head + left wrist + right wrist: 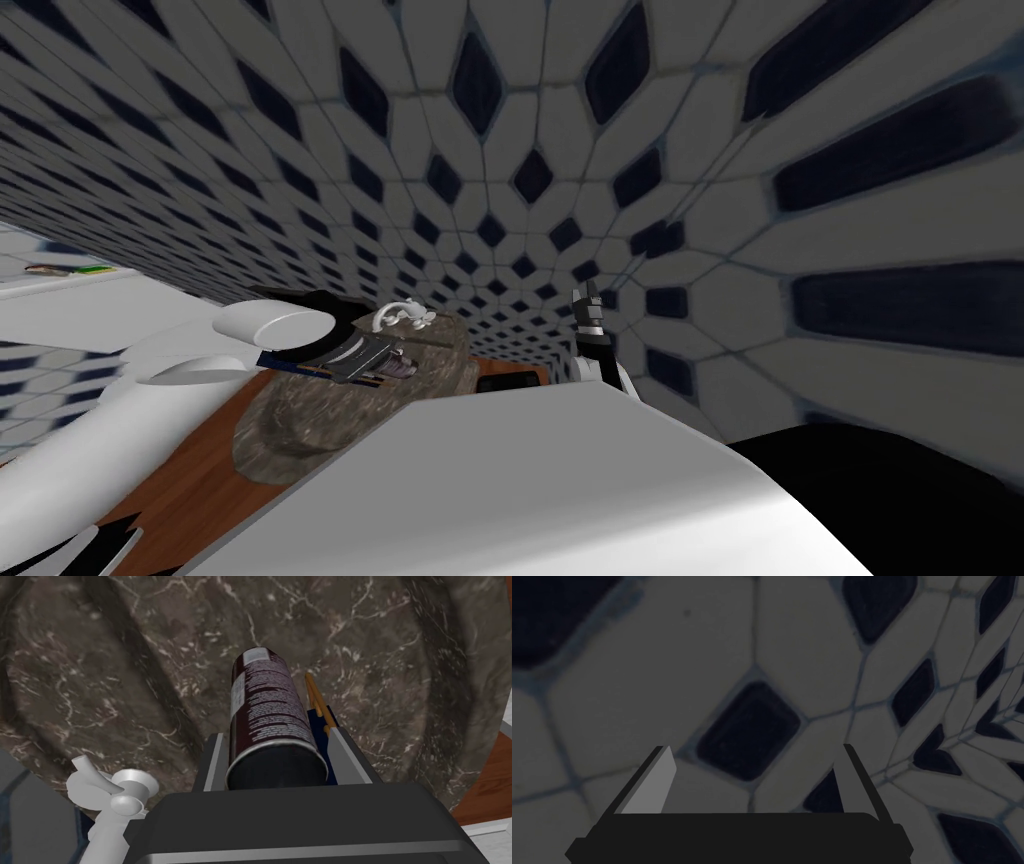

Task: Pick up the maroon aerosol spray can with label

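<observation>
The maroon spray can (265, 706) with white label text lies lengthwise between my left gripper's fingers (216, 751), its dark base towards the gripper body. My left gripper (277, 743) is shut on the can's sides, over a dark marbled basin (150, 676). I cannot tell whether the can touches the basin. In the head view the left gripper (375, 355) hangs over the same basin (300, 420). My right gripper (590, 305) is raised to the right of the basin, in front of the tiled wall. Its fingers (657, 781) stand open with nothing between them.
A pale faucet (115, 791) (400, 315) stands at the basin's rim close to the left gripper. An orange stick on a dark blue item (316, 701) lies right beside the can. A wooden counter (190, 480) surrounds the basin. The tiled wall (560, 150) rises close behind.
</observation>
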You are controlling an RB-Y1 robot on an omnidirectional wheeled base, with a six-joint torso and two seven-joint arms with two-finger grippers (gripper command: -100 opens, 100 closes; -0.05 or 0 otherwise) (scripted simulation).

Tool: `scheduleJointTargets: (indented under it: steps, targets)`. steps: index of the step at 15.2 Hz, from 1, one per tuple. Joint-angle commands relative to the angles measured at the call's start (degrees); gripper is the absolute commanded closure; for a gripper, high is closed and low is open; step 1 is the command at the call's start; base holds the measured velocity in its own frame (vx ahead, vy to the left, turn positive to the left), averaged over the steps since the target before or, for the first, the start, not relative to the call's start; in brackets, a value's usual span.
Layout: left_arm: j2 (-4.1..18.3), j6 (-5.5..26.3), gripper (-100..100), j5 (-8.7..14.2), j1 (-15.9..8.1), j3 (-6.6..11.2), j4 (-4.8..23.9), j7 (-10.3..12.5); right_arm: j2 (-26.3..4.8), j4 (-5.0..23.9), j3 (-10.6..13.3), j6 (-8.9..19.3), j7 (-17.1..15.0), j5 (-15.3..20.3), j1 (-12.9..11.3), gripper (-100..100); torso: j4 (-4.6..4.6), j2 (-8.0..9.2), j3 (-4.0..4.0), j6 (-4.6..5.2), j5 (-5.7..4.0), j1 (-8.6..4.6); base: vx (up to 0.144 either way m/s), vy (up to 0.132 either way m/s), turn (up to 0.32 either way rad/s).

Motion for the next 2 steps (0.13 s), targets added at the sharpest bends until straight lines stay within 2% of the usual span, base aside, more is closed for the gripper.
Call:
scheduleJointTargets:
  steps: [1,2]
  targets:
    - [0.7,1.9,100,1.5,-0.6,1.07,-1.2,0.9,0.0,0.0,0.0,0.0,0.0,0.0,0.0,0,0.0,0.0,0.0,0.0,0.0,0.0,0.063,-0.007,0.088]
    - [0.2,0.7,100,0.6,-0.1,0.51,-0.5,0.2,0.0,0.0,0.0,0.0,0.0,0.0,0.0,0,-0.01,-0.03,-0.02,0.0,-0.02,0.0,0.036,-0.004,0.033]
